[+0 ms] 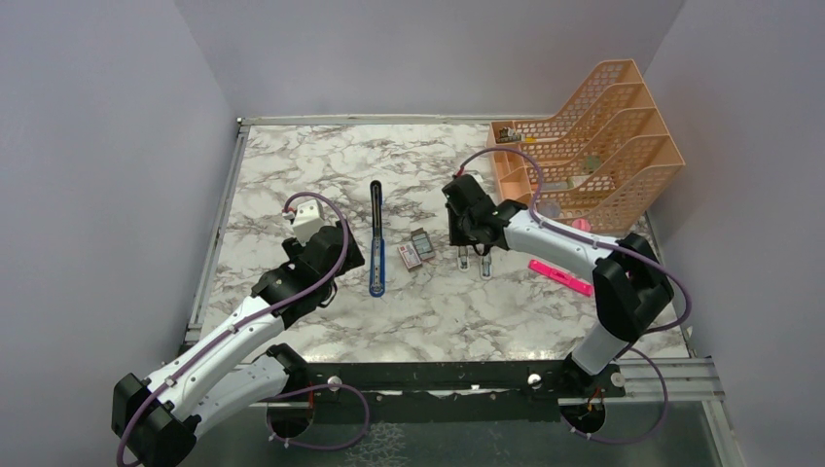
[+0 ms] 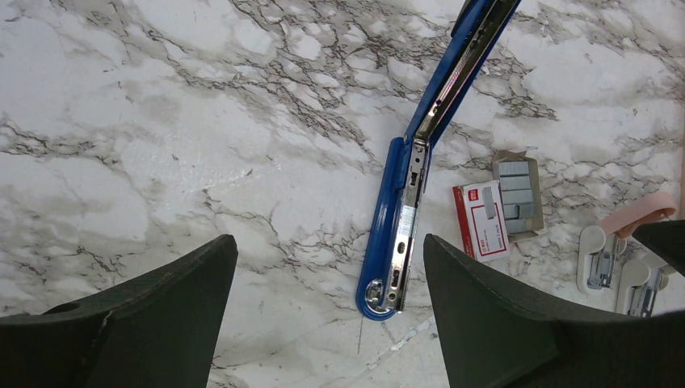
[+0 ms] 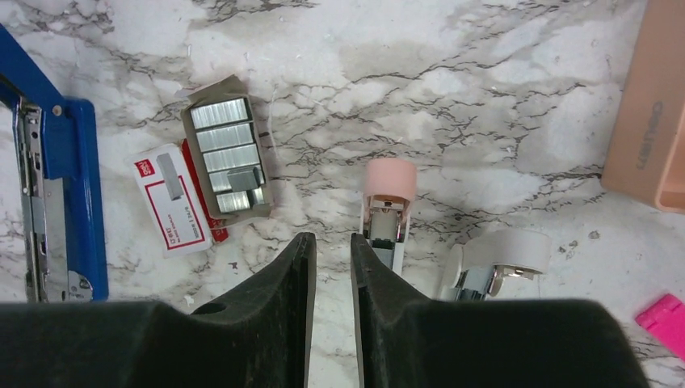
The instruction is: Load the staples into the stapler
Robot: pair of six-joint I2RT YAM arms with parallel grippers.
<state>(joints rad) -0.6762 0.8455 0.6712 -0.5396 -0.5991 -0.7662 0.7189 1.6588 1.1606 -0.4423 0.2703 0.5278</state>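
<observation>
Fetching staples [image 3: 228, 158] for the opened stapler [image 1: 376, 238].
They sit just right of it on the table; left gripper [image 2: 327, 242] gapes empty, right gripper [image 3: 331, 242] nearly clenched, nothing seen held; the next move likely calls for pinching one thin strip.

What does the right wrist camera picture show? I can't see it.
The right claw, nearly closed and empty, hovers above a marble table. Ahead lie a grey tray of staples beside its red-and-white box, with the blue stapler at the left edge.
</observation>
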